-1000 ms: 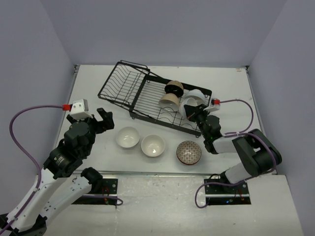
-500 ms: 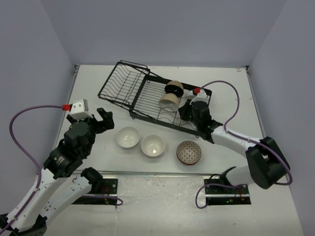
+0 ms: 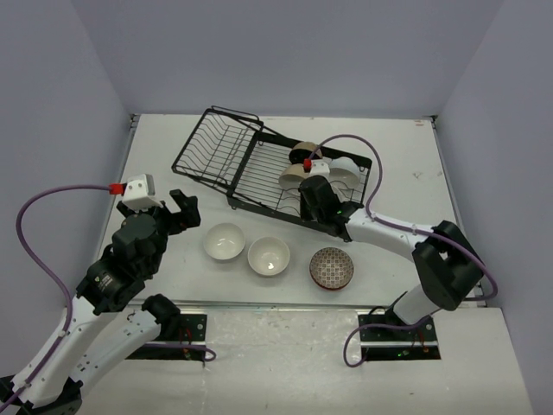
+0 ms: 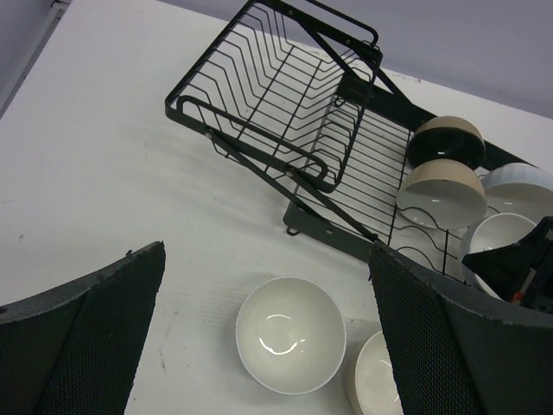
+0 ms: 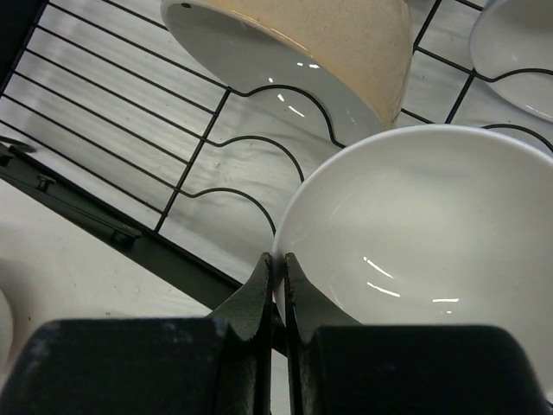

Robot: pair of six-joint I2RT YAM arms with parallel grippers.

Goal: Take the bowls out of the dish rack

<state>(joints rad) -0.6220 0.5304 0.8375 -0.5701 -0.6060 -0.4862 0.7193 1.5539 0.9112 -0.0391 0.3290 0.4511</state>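
The bowls (image 3: 295,175) are in two groups: four in the dish rack (image 3: 220,147) and three on the table (image 3: 389,147) in front of it.

In the flat part of the rack, with the wavy wires, we see a black-inside bowl (image 3: 304,156), a beige bowl (image 5: 363,43) just beside it, a far white bowl (image 3: 343,166) at the right end, and a near white bowl (image 5: 415,251) close to the front bar of the rack.

The right gripper (image 5: 278,258) is at this near white bowl. Its fingers (image 5: 259,290) are pressed almost together, and the thin rim of the bowl runs down into the narrow slit between them, so they pinch the rim. In the wrist view the bowl spreads to the right of the fingertips and above them, with its hollow side turned to the camera. The beige bowl is behind it, near but apart. We cannot tell if the pinched bowl rests on the wires or hangs free.

The left gripper (image 4: 266,259) hovers over the table, left of the rack, with its fingers spread wide and nothing between them. To the right of it, well apart from both fingers, lies a plain white bowl (image 3: 224,241). To its right a cream bowl (image 3: 268,256) and a patterned bowl (image 3: 332,267) stand in a row.
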